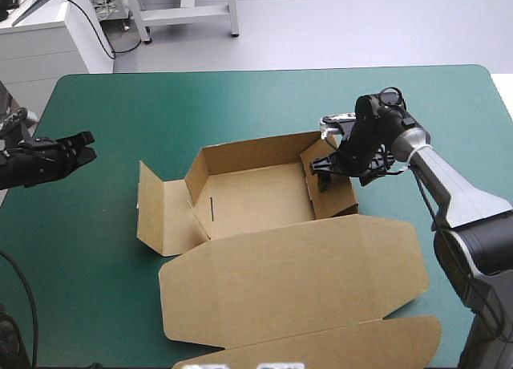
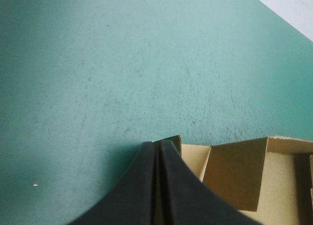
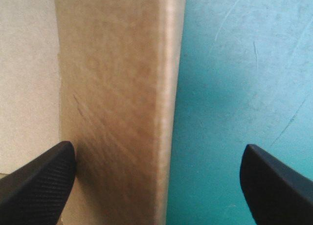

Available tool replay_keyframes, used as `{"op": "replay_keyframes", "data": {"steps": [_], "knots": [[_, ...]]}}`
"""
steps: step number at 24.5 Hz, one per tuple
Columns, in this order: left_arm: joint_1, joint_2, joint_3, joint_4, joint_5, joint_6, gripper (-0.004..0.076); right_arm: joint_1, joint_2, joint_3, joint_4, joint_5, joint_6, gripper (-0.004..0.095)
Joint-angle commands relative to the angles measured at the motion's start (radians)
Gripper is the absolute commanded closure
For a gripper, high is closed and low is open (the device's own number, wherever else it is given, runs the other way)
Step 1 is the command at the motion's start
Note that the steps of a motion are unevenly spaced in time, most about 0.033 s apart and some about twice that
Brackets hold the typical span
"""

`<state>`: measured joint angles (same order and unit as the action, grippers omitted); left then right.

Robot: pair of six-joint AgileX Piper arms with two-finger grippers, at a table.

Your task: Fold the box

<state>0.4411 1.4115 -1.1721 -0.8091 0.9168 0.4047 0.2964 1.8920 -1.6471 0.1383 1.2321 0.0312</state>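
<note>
Teal-green cover (image 1: pixel 240 96) lies under the box (image 1: pixel 256 196), an open tray at mid-table with its lid (image 1: pixel 296 281) flat on the near side. Well off the box's left side hangs the left gripper (image 1: pixel 80 148); the right gripper (image 1: pixel 323 175) is at the box's right wall. From the left wrist, the black fingers (image 2: pixel 142 186) meet in one arch, the box just ahead. From the right wrist, the fingers stand wide apart astride that wall (image 3: pixel 117 88), one over the box's floor, one over the cover.
</note>
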Motion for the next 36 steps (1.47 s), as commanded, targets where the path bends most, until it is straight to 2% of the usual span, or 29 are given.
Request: {"op": "replay_keyframes", "data": {"steps": [1, 2, 3, 5, 6, 7, 14, 18, 22, 25, 28, 33, 35, 36], "knots": [[-0.001, -0.029, -0.025, -0.058, -0.026, -0.005, 0.0717, -0.001, -0.053, -0.021, 0.019, 0.018, -0.012, 0.0192], [-0.001, -0.029, -0.025, -0.058, -0.025, -0.005, 0.0717, -0.001, -0.053, -0.021, 0.019, 0.018, 0.001, 0.036], [-0.001, -0.029, -0.025, -0.058, -0.025, -0.005, 0.0717, -0.001, -0.053, -0.021, 0.015, 0.018, 0.001, 0.0476], [-0.001, -0.029, -0.025, -0.058, -0.025, -0.005, 0.0717, -0.001, -0.053, -0.021, 0.008, 0.018, -0.002, 0.081], [-0.001, -0.029, -0.025, -0.058, -0.025, -0.005, 0.0717, -0.001, -0.053, -0.021, 0.008, 0.018, -0.012, 0.0937], [-0.001, -0.029, -0.025, -0.058, -0.025, -0.005, 0.0717, -0.001, -0.053, -0.021, 0.008, 0.018, -0.015, 0.0906], [-0.001, -0.029, -0.025, -0.051, -0.023, -0.005, 0.0717, -0.005, -0.127, -0.048, -0.026, 0.018, -0.031, 0.0908], [-0.001, -0.029, -0.025, -0.049, -0.023, 0.0, 0.0717, -0.005, -0.242, -0.071, -0.054, 0.018, -0.031, 0.0908], [-0.001, -0.029, -0.025, -0.044, -0.055, 0.001, 0.0717, -0.005, -0.355, -0.079, -0.138, 0.018, 0.018, 0.0908], [-0.001, -0.029, -0.025, -0.046, -0.057, 0.001, 0.0717, -0.005, -0.431, -0.079, -0.138, 0.018, 0.02, 0.0908], [-0.001, -0.029, -0.025, -0.038, -0.039, 0.009, 0.0718, -0.005, -0.501, -0.079, -0.109, 0.018, 0.02, 0.0908], [-0.001, -0.029, -0.025, -0.009, -0.005, 0.043, 0.0715, -0.005, -0.556, -0.08, -0.074, -0.092, 0.013, 0.0908], [-0.001, -0.029, -0.025, -0.023, -0.018, 0.043, 0.0678, -0.005, -0.556, -0.08, -0.007, -0.124, 0.012, 0.092], [-0.001, -0.029, -0.025, -0.032, -0.007, 0.043, 0.0602, -0.005, -0.556, -0.08, 0.021, -0.145, -0.001, 0.0927]]}}
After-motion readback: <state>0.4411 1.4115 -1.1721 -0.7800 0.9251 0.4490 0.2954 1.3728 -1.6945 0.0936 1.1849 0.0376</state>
